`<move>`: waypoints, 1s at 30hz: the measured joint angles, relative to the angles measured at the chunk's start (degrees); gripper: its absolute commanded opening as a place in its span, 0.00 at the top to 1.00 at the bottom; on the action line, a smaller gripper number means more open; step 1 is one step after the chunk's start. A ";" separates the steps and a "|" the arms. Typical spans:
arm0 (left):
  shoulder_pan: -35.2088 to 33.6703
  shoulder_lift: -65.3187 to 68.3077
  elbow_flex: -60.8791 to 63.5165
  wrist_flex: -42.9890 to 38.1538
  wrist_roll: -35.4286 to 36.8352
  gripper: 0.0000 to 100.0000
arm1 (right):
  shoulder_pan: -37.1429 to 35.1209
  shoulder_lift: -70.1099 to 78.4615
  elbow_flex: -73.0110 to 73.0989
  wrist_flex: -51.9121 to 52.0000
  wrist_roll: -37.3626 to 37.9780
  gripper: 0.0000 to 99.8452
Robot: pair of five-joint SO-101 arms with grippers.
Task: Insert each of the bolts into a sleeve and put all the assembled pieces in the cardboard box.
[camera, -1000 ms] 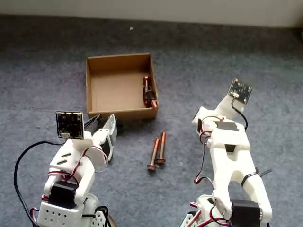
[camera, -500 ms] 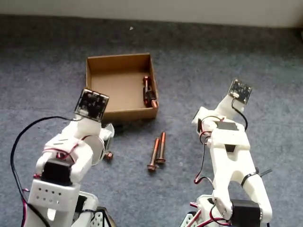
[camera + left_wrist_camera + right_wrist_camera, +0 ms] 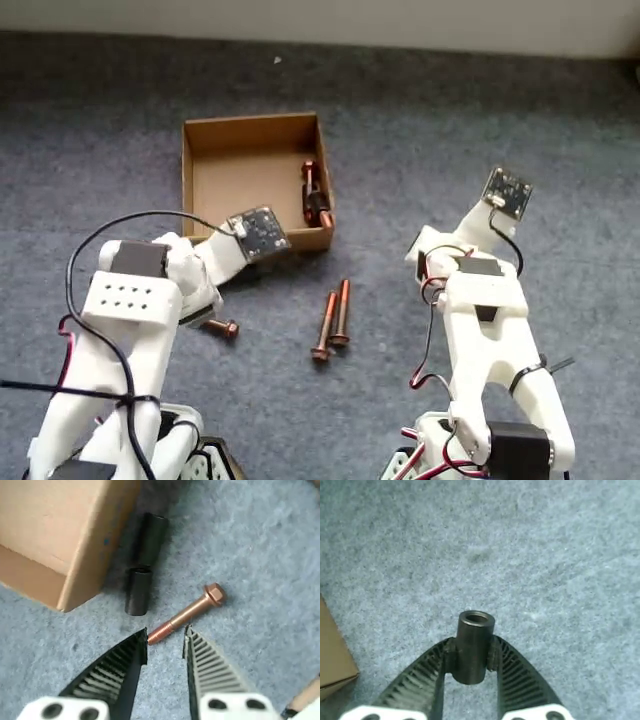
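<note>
Straddling the threaded tip of a bolt (image 3: 187, 612) with the spread left gripper (image 3: 166, 632); pinching a sleeve (image 3: 474, 640) in the right gripper (image 3: 470, 652).
Better closed nearer the head, keeping the thread free.

Grey carpeted surface (image 3: 520, 120) throughout, with a pale strip (image 3: 400, 18), perhaps a wall, beyond

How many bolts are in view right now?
5: one bolt on the carpet between the tips of the left gripper, two bolts side by side between the arms, two sleeved bolts inside the cardboard box. The left arm may hide more.
</note>
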State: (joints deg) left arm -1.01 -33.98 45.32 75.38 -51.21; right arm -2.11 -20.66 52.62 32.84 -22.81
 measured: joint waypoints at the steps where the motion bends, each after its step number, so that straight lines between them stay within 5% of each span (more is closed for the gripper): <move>1: 0.00 1.67 0.00 0.35 -2.90 0.86 | 0.00 0.00 0.00 0.00 0.00 0.99; 7: 0.18 10.29 -0.53 0.62 -13.27 0.76 | 0.00 0.00 0.00 0.00 0.00 0.99; 22: 5.01 27.52 -0.88 -9.67 -14.15 0.77 | 0.00 0.00 0.00 0.00 0.00 0.99; 30: 5.27 31.21 -1.23 -12.57 -14.15 0.97 | 0.00 0.00 0.00 0.00 0.00 0.99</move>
State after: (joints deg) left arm 4.26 -2.77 44.09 62.81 -65.36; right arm -2.11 -20.66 52.62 32.84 -22.81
